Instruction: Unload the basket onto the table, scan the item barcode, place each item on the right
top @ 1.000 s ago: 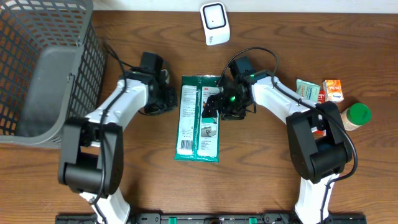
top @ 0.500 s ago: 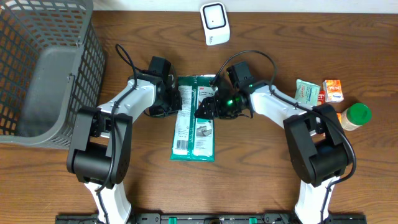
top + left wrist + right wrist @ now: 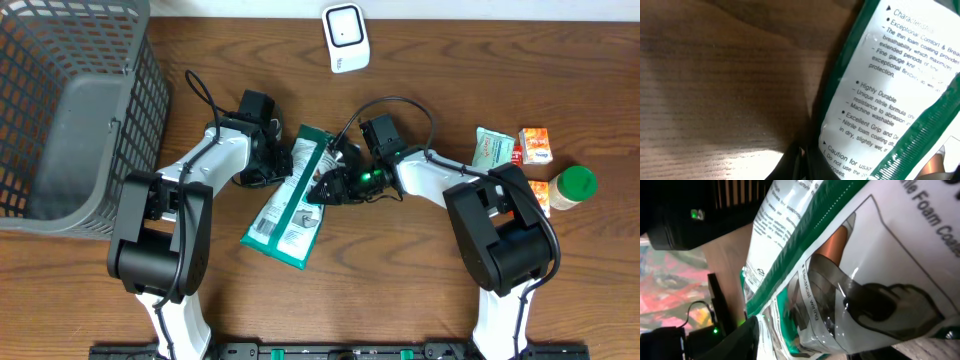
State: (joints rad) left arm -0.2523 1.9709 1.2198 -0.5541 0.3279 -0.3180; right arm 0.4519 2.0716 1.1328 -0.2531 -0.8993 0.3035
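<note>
Status imo: barely started. The flat green-and-white plastic glove pack [image 3: 288,200] sits skewed on the brown wooden table [image 3: 400,290] btw the two arms. It's well short of the small white scanner box [image 3: 343,38] at the far edge, so nothing's been scanned yet afaict.

Right gripper [image 3: 322,188] is at the pack's right-hand edge. Its wrist cam is mostly crinkled film w/ one dark finger [image 3: 747,335] just beside it. Jaws look partway in, but can't tell if they've actually got a pinch on the pack or are just close to it.

Left gripper [image 3: 272,160] is fully closed, just beside the pack's other long edge near the top. Doesn't look like it's got hold of anything.

Left to do, prob: get a solid grip, lift the pack, find the barcode (too small to make out from above tbh) and turn that face toward the scanner.
</note>
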